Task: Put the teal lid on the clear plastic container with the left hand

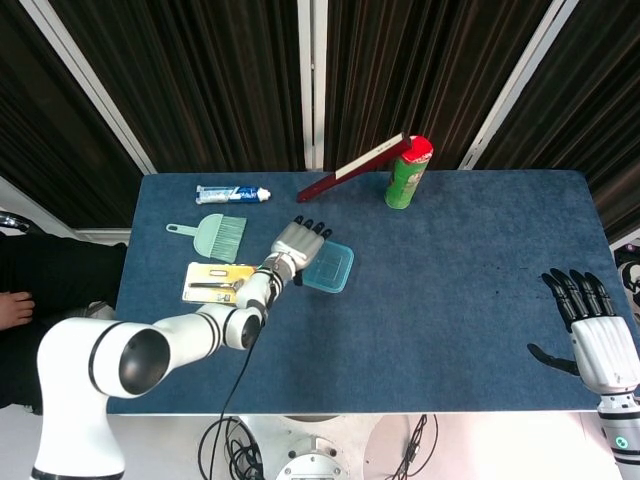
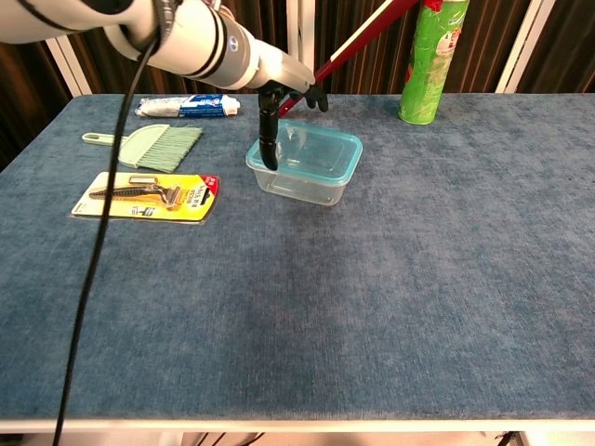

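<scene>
The clear plastic container (image 2: 304, 180) stands left of the table's middle with the teal lid (image 2: 316, 152) lying flat on top of it; in the head view the lid (image 1: 330, 268) hides the container. My left hand (image 1: 298, 241) hovers over the container's left rear edge, fingers spread and holding nothing. In the chest view the left hand (image 2: 281, 88) hangs its thumb down by the lid's left corner; I cannot tell if it touches. My right hand (image 1: 594, 330) rests open off the table's right front corner.
Left of the container lie a green hand brush (image 2: 153, 146), a yellow carded tool (image 2: 149, 196) and a toothpaste tube (image 2: 191, 106). At the back stands a green can (image 2: 431, 61) with a red flat bar (image 1: 352, 166) leaning on it.
</scene>
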